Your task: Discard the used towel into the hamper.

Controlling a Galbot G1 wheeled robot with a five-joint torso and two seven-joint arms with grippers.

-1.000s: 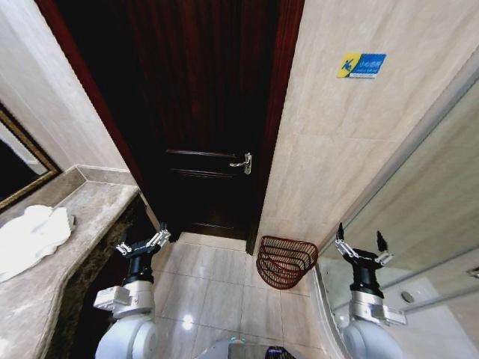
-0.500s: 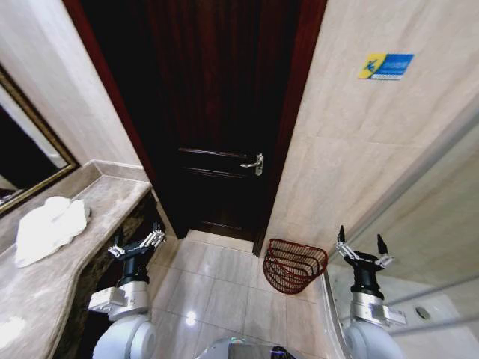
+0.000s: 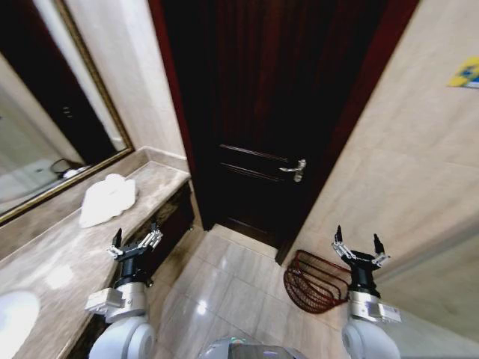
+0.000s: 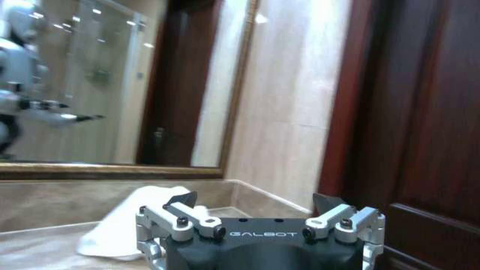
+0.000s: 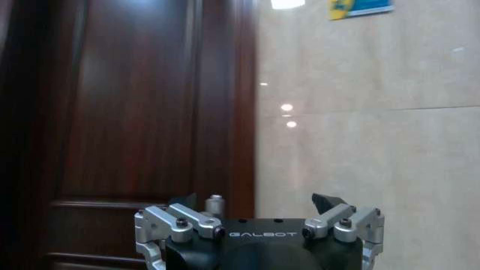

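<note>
Arms raised, left pincer [image 3: 135,244] and right pincer [image 3: 358,248] open.

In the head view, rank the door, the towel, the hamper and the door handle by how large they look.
1. Door, by far the largest.
2. Hamper and towel: look much alike, so no ranking; the hamper sits farther down on the floor.
3. Door handle, smallest.

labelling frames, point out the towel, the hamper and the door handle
towel [image 3: 108,198], head view, middle of the white heap
hamper [image 3: 314,283], head view, wicker inner wall
door handle [image 3: 293,170], head view, silver lever
</note>
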